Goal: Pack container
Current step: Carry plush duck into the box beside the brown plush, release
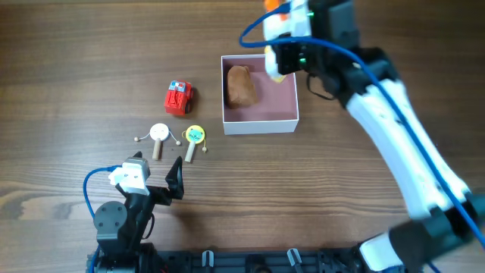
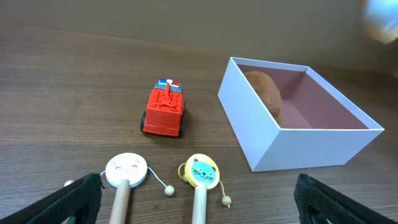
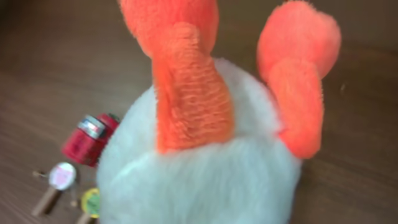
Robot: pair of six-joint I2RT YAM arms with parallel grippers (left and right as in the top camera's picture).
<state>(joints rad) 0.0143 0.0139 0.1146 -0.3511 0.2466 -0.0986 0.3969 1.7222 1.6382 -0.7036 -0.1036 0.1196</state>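
Right gripper (image 1: 275, 67), plush (image 3: 199, 174) over container (image 1: 259, 127) rim

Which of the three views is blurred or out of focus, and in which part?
Right wrist view: the plush toy sits so near the lens that it fills the frame and looks soft. Left wrist view: the red truck and the container are sharp; only a pale smear in the top right corner is blurred. Overhead view: even light, sharp, no strong glare.

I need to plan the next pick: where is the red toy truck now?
In the overhead view, the red toy truck stands on the table left of the container, apart from it, with the two cat-face rattle drums just nearer the robot.
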